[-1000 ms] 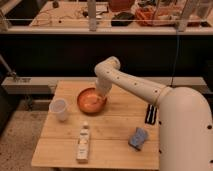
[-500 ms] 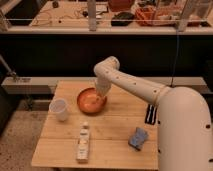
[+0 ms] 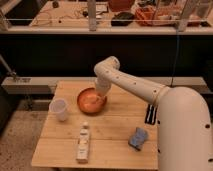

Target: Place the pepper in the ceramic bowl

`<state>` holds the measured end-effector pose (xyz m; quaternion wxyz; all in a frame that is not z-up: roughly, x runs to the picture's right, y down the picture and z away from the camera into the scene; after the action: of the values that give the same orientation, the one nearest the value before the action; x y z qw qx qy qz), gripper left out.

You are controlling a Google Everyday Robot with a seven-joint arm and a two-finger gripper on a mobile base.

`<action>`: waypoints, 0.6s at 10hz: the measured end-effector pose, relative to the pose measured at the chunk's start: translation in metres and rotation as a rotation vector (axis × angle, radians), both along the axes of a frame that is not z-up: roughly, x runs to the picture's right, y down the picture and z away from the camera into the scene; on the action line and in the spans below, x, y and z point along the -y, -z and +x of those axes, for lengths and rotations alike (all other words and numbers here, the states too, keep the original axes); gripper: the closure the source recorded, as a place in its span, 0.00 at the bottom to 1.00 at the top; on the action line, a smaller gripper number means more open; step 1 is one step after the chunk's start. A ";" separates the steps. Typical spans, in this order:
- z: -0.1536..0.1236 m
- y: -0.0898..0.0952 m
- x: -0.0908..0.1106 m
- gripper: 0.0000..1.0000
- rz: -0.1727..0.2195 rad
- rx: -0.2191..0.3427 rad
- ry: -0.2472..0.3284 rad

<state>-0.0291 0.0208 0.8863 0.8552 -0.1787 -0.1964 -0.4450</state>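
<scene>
Item 1, ceramic bowl [image 3: 86, 95]: round, shallow, glossy orange-brown, sitting on the wooden table [image 3: 112, 125] toward the far left of its middle.

Item 2, pepper: it is not showing as a separate shape. Its orange is merging with the bowl's inside, where only a paler streak is lying under the gripper. Whether it is resting in the bowl or being held cannot be told.

Item 3, gripper [image 3: 99, 97]: hanging from the white arm [image 3: 132, 85] and dipping into the bowl at its 3 o'clock side. How wide it is set, and whether it is gripping anything, cannot be told.

Item 4, translucent white plastic cup [image 3: 60, 109]: standing upright at the bowl's 8 o'clock, apart from it.

Item 5, white bottle [image 3: 83, 145]: lying flat at the bowl's 6 o'clock, cap pointing toward the bowl. It is wearing a pale label whose print cannot be read.

Item 6, blue sponge [image 3: 138, 138]: lying at the bowl's 4 o'clock, near the table's right edge.
</scene>
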 end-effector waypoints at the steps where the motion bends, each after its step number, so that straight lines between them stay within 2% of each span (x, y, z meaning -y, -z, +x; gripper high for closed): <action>1: 0.000 0.000 0.000 1.00 0.001 0.002 0.001; 6: 0.000 -0.001 0.002 1.00 0.004 0.008 0.005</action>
<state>-0.0293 0.0193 0.8877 0.8538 -0.1757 -0.1985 -0.4481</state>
